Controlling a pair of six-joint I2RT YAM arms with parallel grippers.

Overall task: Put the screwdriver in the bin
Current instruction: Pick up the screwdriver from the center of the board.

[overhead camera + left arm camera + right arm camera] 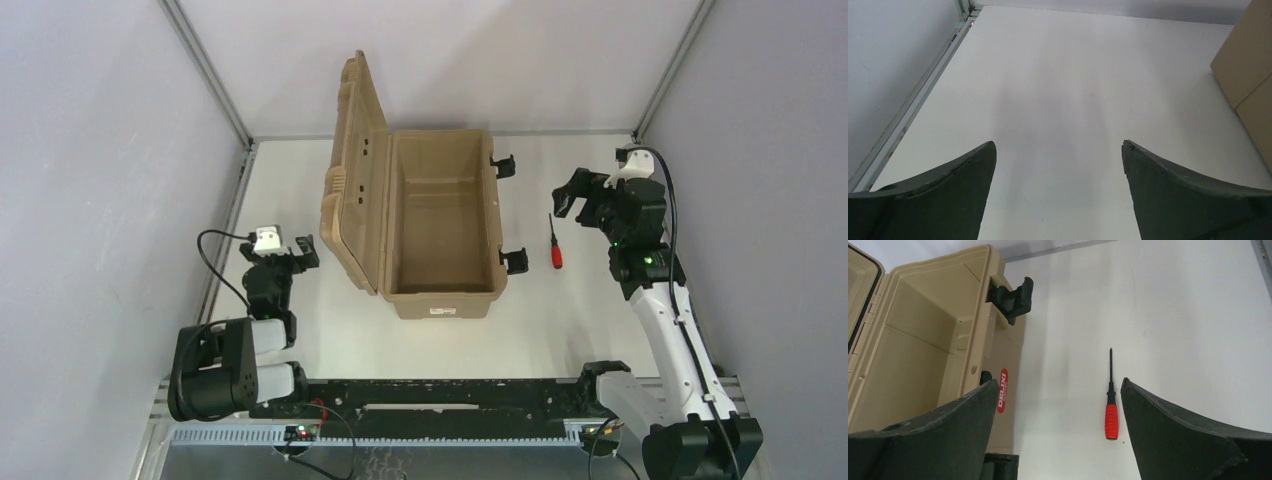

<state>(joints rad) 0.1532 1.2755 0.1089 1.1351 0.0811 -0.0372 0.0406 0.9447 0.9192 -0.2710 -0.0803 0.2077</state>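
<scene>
The screwdriver (554,246), red handle and thin dark shaft, lies on the white table just right of the bin. In the right wrist view the screwdriver (1111,416) lies below, between the fingers and close to the right one. The bin (440,292) is a tan case standing open, lid (356,190) tilted up on its left, two black latches (512,260) on its right side; it also shows in the right wrist view (918,355). My right gripper (577,195) is open and empty, hovering above the table right of the screwdriver. My left gripper (297,252) is open and empty, left of the bin.
Grey walls with metal frame rails (228,215) close in the table on the left, back and right. The bin's corner (1248,75) shows at the right of the left wrist view. A black rail (440,395) runs along the near edge between the arm bases.
</scene>
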